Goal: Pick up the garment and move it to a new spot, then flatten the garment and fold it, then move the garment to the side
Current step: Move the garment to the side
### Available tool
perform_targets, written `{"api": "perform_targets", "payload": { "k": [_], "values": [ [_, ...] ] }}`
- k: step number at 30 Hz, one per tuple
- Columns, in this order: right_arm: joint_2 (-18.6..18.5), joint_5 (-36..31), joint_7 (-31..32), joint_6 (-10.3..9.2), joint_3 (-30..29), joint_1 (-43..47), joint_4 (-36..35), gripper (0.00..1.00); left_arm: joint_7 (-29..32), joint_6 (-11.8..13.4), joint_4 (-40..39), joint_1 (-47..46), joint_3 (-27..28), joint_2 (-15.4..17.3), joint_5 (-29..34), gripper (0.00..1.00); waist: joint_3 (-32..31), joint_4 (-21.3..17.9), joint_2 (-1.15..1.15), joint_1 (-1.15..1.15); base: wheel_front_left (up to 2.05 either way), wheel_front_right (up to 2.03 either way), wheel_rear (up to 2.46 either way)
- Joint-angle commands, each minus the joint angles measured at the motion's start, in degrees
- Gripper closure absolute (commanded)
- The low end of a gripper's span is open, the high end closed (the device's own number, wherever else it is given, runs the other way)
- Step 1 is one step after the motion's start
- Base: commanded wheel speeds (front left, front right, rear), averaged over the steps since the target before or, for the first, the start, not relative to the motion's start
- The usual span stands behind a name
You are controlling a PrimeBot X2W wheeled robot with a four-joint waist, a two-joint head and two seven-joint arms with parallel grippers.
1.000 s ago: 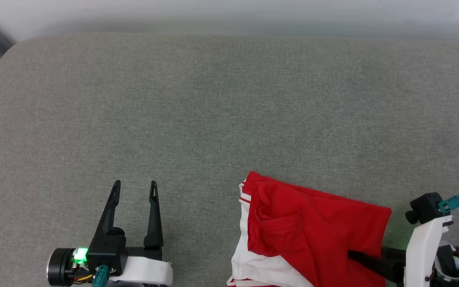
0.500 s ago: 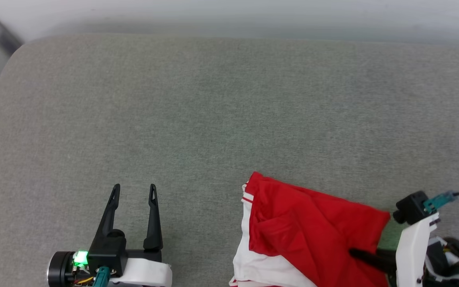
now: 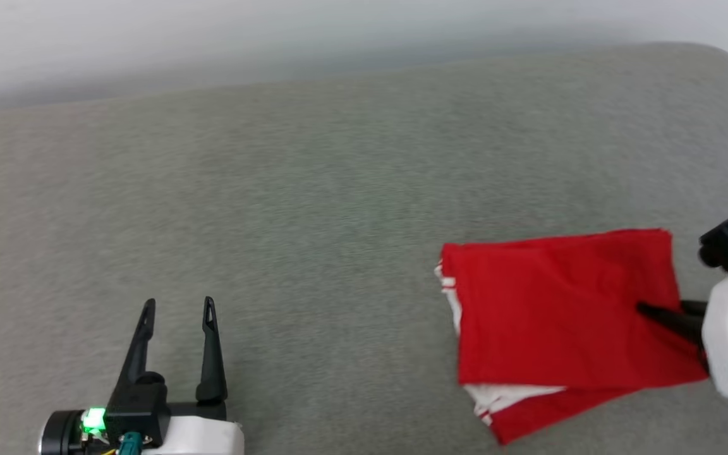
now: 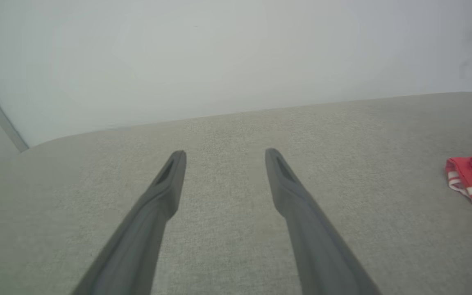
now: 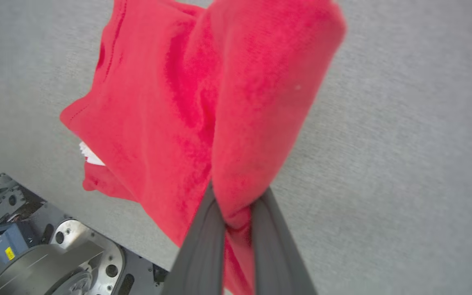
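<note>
The folded red garment (image 3: 566,303) sits on the grey padded surface (image 3: 313,189) at about 4 o'clock in the head view. White striped trim peeks out along its 9 o'clock and 6 o'clock edges. The right end effector (image 3: 645,309) reaches in from 3 o'clock and is clamped on the garment's right edge. In the right wrist view, red cloth is bunched between its fingers (image 5: 199,254). The left end effector (image 3: 177,306), at 7 o'clock, stands spread wide with nothing between its fingers, well apart from the garment.
</note>
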Motion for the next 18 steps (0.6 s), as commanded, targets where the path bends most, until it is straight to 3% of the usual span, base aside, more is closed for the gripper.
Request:
{"api": "perform_targets", "payload": {
  "k": [1, 9, 18],
  "values": [
    [-1.1, -0.7, -0.3, -0.07, -0.4, -1.7, 0.8, 1.0, -0.1, 0.0, -0.6, -0.9, 0.5, 0.5, 0.5, 0.0, 2.2, -5.6, 0.0, 0.0, 0.0, 0.0, 0.0],
    [-4.4, -4.5, -3.1, -0.07, -2.5, -7.7, 8.6, 1.0, -0.1, -0.6, -2.5, -3.0, 1.9, 3.3, 1.3, 0.0, 8.7, -12.0, 0.0, 0.0, 0.0, 0.0, 0.0],
    [-3.1, -10.0, -7.2, -0.07, -9.0, -15.7, 25.0, 1.0, -0.1, -0.8, -5.6, -6.2, 2.5, 6.1, 2.1, 0.0, 17.3, -12.0, 0.0, 0.0, 0.0, 0.0, 0.0]
  ]
}}
